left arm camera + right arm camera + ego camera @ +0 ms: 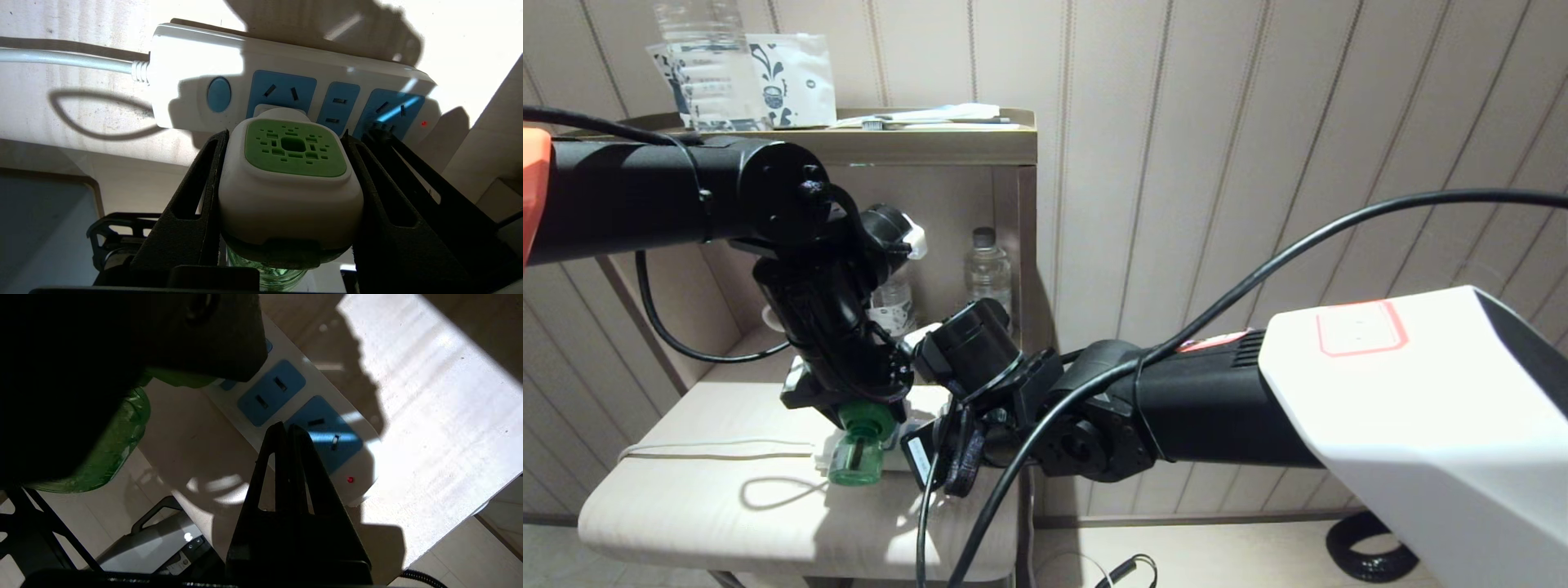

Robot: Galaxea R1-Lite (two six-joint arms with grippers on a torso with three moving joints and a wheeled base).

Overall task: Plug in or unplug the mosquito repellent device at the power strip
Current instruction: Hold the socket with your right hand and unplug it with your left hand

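The mosquito repellent device [290, 175], a white cap with a green square centre over a green bottle [859, 465], sits between the fingers of my left gripper [286, 134], which is shut on the cap's sides. Its white plug end meets the first blue socket of the power strip [188, 61]; no prongs show. My right gripper [288, 426] is shut with nothing between its fingers, and its tips rest at the strip's [361, 469] far end, by the last socket and a red light. The green bottle [118, 445] hangs beside it.
The strip lies on a pale low table [727, 506], its white cord [719, 445] running off to the left. Behind stands a wooden shelf unit with a water bottle [988, 269] inside and a packet [792, 77] on top. A black cable coil [1372, 555] lies on the floor.
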